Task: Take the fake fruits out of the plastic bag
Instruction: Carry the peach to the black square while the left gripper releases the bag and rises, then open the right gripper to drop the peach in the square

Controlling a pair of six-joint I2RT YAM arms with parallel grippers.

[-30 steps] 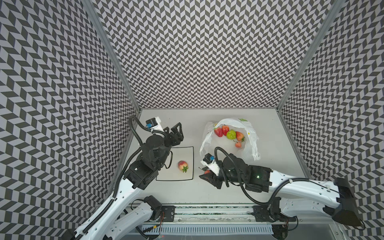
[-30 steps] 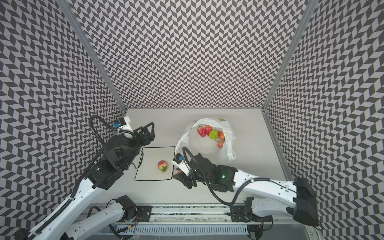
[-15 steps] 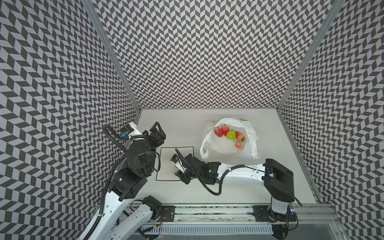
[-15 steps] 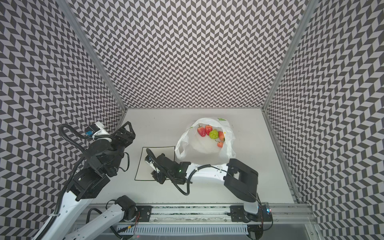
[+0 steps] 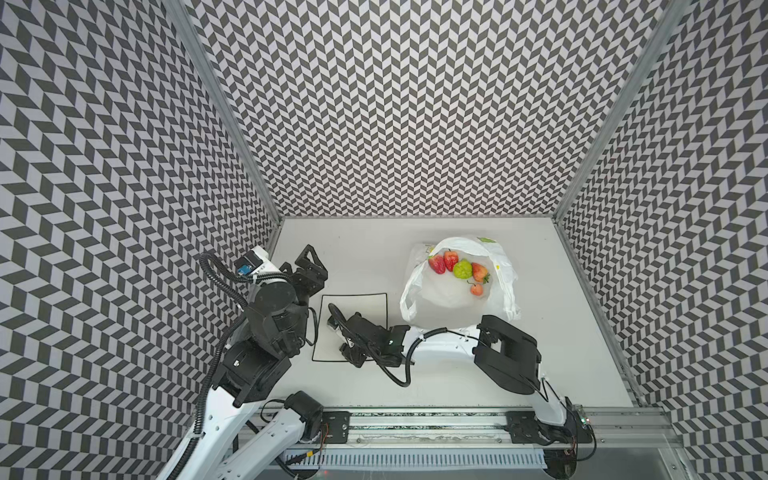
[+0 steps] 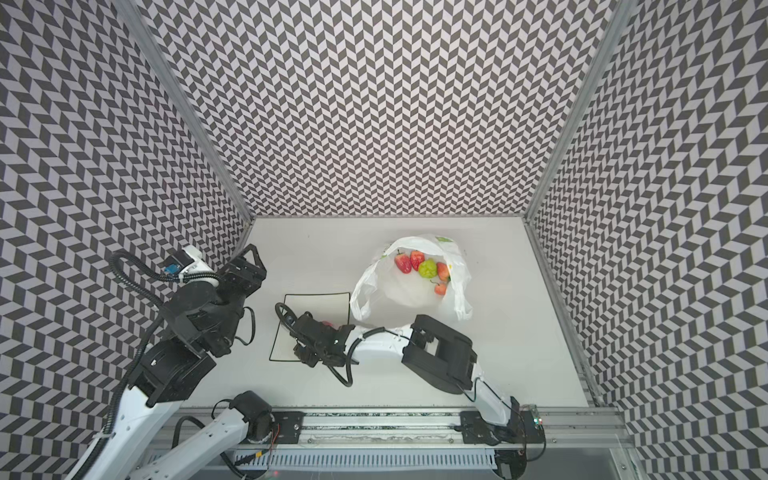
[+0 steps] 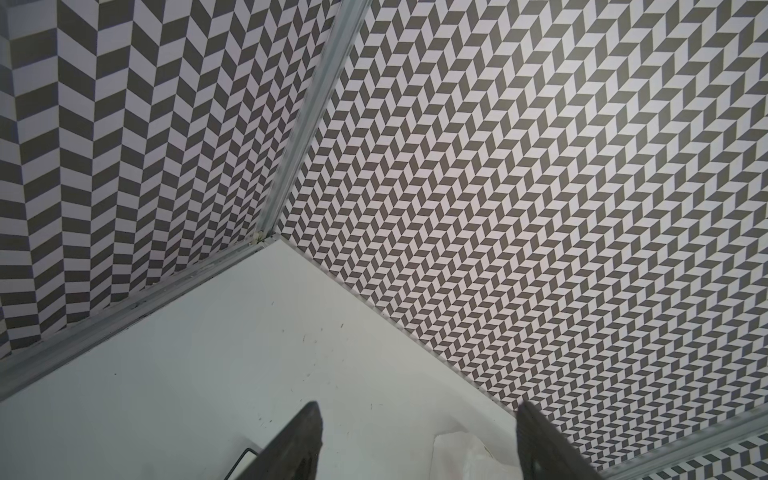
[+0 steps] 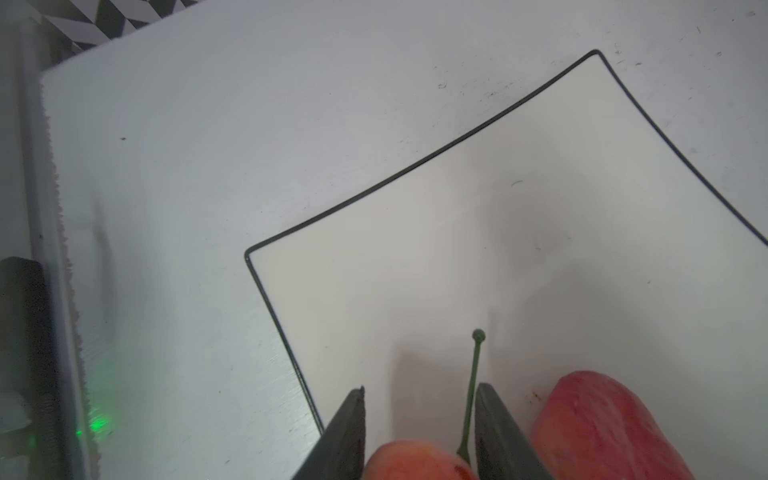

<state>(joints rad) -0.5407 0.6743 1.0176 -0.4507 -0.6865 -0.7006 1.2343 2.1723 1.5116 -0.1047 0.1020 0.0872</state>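
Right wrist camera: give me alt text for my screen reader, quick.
The right claw, slightly parted, straddles a stemmed orange-pink fruit over the black-rimmed white plate; whether it grips is unclear. A red-pink fruit lies on the plate beside it.

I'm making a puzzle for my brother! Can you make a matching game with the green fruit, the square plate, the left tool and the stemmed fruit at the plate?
Things:
1. green fruit
2. plate
3. left tool
4. stemmed fruit at the plate

Places or states:
A. open and empty
B. inside the plastic bag
C. between the fingers of the right tool
D. lying under the right tool

Pairs: 1-B, 2-D, 3-A, 4-C
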